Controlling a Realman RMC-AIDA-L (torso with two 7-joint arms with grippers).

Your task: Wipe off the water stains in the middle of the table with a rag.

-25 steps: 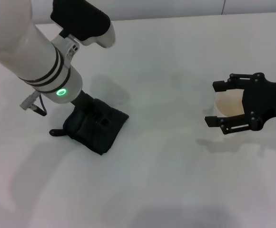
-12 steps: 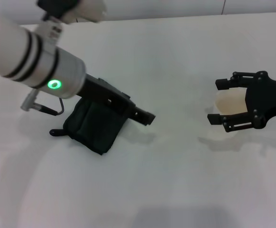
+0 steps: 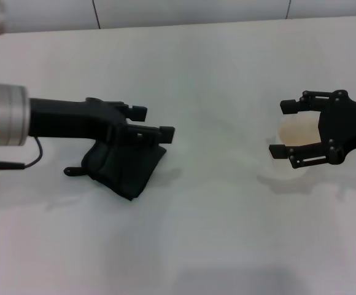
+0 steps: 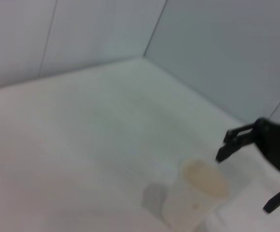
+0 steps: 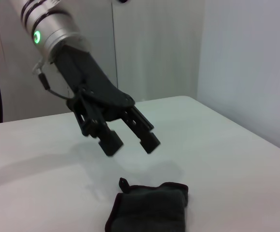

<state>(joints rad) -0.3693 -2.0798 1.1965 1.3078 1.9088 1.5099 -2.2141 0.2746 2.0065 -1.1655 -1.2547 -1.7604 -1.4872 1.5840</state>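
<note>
rag [image 3: 124, 171] lies bunched on the table [image 3: 215, 80], left of middle | your left hand [image 3: 153, 123] hovers over it, spread and empty | soft, thick, light: pinch a raised fold, judging by its look | right hand [image 3: 282, 129] spread above paper cup [image 3: 296, 136] | no stain visible

Downward head view; opposed wrist views over shared table [image 3: 215, 80].

**Paper cup on the bench**

A white paper cup [image 3: 296, 136] stands upright on the bench [image 3: 227, 233], well to the right of centre. Its open top shows a pale tan inside [image 4: 205, 178]. Grey panelled walls [image 4: 82, 34] rise behind.
</note>
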